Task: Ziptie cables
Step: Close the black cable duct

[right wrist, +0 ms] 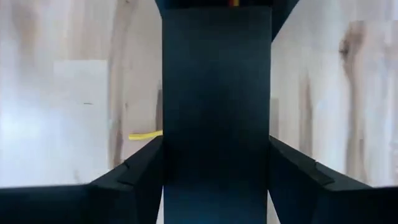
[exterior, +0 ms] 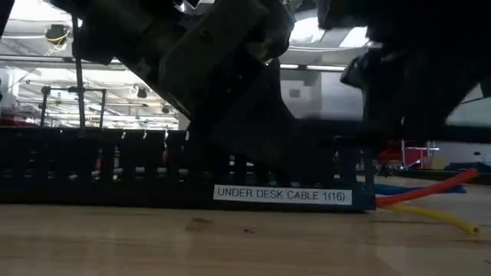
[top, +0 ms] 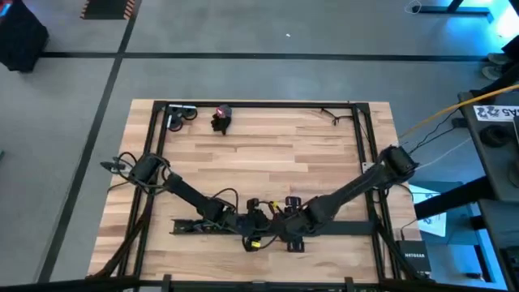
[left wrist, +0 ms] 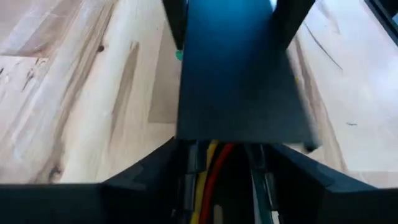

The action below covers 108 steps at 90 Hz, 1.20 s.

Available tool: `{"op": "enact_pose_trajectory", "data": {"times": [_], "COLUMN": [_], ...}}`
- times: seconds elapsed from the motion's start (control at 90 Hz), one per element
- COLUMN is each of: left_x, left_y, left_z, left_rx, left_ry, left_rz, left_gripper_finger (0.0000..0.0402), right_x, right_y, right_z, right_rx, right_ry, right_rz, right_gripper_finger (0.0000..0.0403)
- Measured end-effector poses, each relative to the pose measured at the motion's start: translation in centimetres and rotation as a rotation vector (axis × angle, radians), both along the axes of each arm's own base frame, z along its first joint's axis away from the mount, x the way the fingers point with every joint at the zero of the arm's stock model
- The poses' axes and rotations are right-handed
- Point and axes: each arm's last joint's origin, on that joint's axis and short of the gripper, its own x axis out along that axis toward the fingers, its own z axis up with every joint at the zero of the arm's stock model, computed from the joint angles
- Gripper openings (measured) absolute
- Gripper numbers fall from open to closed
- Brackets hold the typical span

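- Seen from table height, dark arm parts blot out most of the upper picture, so we cannot make out either claw there. The black bar point(exterior: 115, 172) fills the middle, with a white label point(exterior: 281, 195) reading "UNDER DESK CABLE 1(16)".
- From above, both arms meet over that bar near the front edge of the table point(top: 268, 154). Their bulk covers the spot where the claws work.
- The right gripper point(right wrist: 216, 149) straddles the bar, with a dark finger point(right wrist: 140, 171) pressed flush to each long edge. We read it as clenched on the bar.
- The left gripper point(left wrist: 227, 149) sits at the bar's end, over the strands. We cannot tell whether it grips anything or stands released.
- The cables point(exterior: 430, 189) show at table height as thin, gently curved orange, yellow and blue strands. They lie on the wood and trail out past the bar's end.
- In the left wrist view, yellow and red strands run side by side beneath the bar's end, and their far parts are hidden.
- In the right wrist view, only a short yellow tip pokes out beside the bar.
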Motion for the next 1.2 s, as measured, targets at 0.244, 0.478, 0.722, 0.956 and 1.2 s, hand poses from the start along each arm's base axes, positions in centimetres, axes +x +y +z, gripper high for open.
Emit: {"op": "enact_pose_trajectory", "data": {"times": [0.244, 0.478, 0.722, 0.956, 1.2], "left_x": [-0.2, -0.2, 0.0, 0.3, 0.1], "left_y": [-0.5, -0.5, 0.0, 0.7, 0.7], "left_z": [0.0, 0.0, 0.0, 1.7, 4.4], "left_rx": [0.015, 0.019, -0.03, -0.068, -0.075], "left_ry": [0.001, 0.0, 0.016, 0.042, -0.01], "left_rz": [-0.018, -0.026, -0.046, -0.075, -0.082], "left_gripper_finger": [0.0202, 0.0202, 0.0235, 0.0277, 0.028], "right_x": [0.7, 1.2, 1.5, 1.8, 1.8], "right_y": [-0.8, -1.4, -1.4, -1.2, -1.2], "right_z": [-0.5, -1.0, -1.4, -1.4, -1.6], "right_rx": [0.003, 0.038, 0.06, 0.072, 0.069], "right_ry": [0.01, 0.034, 0.031, 0.001, 0.003], "right_rz": [-0.044, -0.063, -0.046, -0.026, -0.027], "right_gripper_finger": [0.0223, 0.0223, 0.0223, 0.0223, 0.0223]}}
